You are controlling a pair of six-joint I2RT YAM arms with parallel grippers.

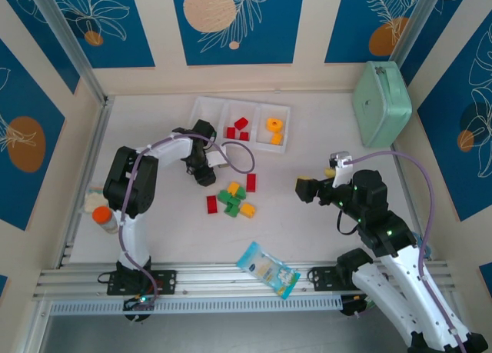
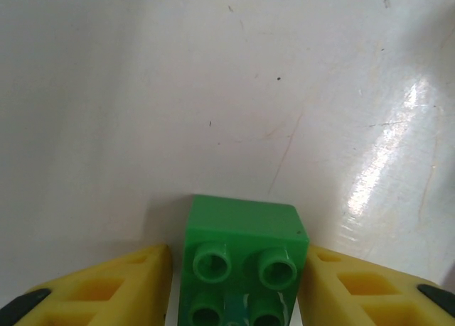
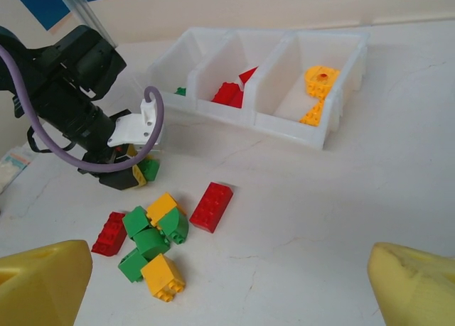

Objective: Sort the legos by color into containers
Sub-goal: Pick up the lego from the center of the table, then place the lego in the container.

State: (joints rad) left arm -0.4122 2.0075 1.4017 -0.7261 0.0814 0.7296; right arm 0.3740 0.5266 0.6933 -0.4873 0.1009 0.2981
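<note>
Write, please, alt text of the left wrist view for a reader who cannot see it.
A green brick, studs facing the camera, sits between the left hand's two yellow fingers. Behind it lies the white table, lightly scuffed, with glare at right.

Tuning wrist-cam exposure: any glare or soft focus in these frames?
Left wrist: glare streak on the table at right; green brick sharp. Right wrist: right tool fingertips blurred at the bottom corners, tray crisp. Top external: even light, soft shadows.
</note>
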